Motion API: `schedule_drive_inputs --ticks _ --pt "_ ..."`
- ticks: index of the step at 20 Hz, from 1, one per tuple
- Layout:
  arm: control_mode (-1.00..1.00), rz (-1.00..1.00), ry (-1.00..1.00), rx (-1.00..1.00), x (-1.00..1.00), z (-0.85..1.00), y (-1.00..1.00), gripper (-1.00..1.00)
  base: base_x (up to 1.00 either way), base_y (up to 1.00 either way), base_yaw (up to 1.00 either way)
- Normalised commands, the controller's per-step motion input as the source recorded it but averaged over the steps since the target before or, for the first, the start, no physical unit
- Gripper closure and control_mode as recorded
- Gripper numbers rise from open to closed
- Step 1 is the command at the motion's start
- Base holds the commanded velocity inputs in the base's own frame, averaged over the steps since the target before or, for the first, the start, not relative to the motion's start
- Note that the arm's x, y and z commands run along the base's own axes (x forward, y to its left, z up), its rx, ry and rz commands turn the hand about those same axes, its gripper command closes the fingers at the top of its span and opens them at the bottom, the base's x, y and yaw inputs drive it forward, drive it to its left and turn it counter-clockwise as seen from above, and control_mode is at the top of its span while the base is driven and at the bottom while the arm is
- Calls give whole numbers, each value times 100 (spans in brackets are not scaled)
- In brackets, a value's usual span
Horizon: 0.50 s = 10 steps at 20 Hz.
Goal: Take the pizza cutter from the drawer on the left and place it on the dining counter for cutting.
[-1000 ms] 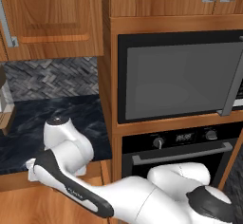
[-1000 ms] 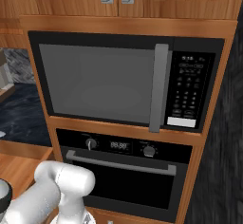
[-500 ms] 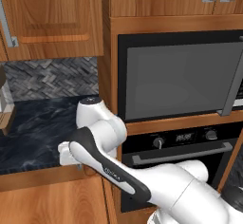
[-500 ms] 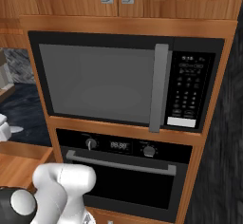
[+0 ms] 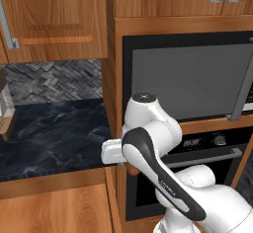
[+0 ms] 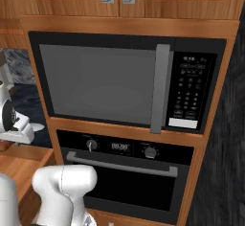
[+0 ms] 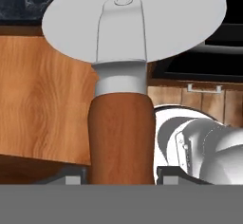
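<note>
In the hand view the pizza cutter (image 7: 122,90) is seen clamped between the jaws of the gripper (image 7: 122,174): its brown wooden handle rises from between the two dark fingertips (image 7: 71,175) at the bottom of the frame, and its round grey blade fills the upper middle. Behind the blade, a strip of black marbled tabletop (image 7: 28,0) is seen at the upper left, with the inside of the open wooden drawer below it. In the left base view the white arm (image 5: 148,143) is bent across the centre of the frame, in front of the microwave (image 5: 192,76) and the oven (image 5: 212,153); the short black tabletop (image 5: 49,133) lies at the left, under a grey herringbone backsplash (image 5: 49,81). At the left edge of the right base view, a white part with a round grey disc (image 6: 8,117) is shown, possibly the hand with the cutter's blade.
</note>
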Motion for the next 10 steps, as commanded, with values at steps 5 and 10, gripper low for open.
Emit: schedule_drive_inputs --ticks 5,10 --pt "-100 0 0 0 17 12 -99 100 0 0 0" --pt "-100 0 0 1 19 16 -100 100 0 0 0"
